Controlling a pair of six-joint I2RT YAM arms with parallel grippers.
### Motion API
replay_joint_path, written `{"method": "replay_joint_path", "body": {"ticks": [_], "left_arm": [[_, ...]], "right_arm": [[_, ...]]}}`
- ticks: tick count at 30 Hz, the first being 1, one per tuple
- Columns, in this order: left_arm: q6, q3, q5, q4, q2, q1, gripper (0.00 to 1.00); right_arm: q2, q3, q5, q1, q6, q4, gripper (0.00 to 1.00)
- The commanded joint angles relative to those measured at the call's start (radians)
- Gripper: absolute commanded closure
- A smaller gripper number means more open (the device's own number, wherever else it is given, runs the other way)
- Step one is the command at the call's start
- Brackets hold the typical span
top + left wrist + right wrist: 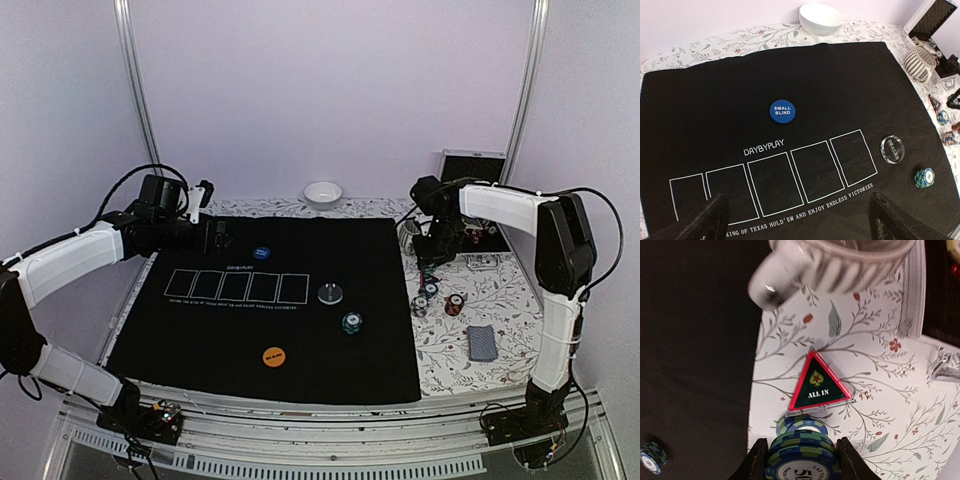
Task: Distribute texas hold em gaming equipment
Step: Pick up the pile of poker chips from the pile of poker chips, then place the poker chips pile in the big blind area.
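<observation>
Right gripper (pixel 802 467): pinching chip stack (pixel 801 447)
Triangle marker (pixel 816 385): between mug (pixel 835 265) and chip stack, tip points at mug
Left gripper (pixel 800 225): spread wide

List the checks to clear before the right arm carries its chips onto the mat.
1. Right gripper closed on the blue-green chip stack: ok, a finger against each side.
2. Stack lifted off the tablecloth: ok.
3. ALL IN marker apart from the gripper: ok, just ahead.
4. Room ahead: not ok, the ribbed mug stands close beyond the marker.
5. Left gripper open, holding nothing: ok.
6. Bare spot on the black mat: ok.
</observation>
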Motion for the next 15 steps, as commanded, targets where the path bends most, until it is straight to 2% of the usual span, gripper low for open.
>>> {"method": "replay_joint_path", "body": {"ticks": [1, 8, 15], "left_arm": [[0.009, 0.006, -0.003, -0.012, -0.032, 0.009, 0.02], [-0.008, -0.004, 0.011, -0.013, -0.036, 0.017, 0.02], [-0.013, -0.022, 0.015, -0.024, -0.059, 0.019, 0.02]], "right_arm": [[-0.077, 0.131, 0.006, 0.097, -0.002, -0.068, 0.95], [0.027, 0.359, -0.055, 0.436, 0.048, -0.074, 0.96], [0.241, 0.52, -0.105, 0.663, 0.058, -0.083, 0.96]]}}
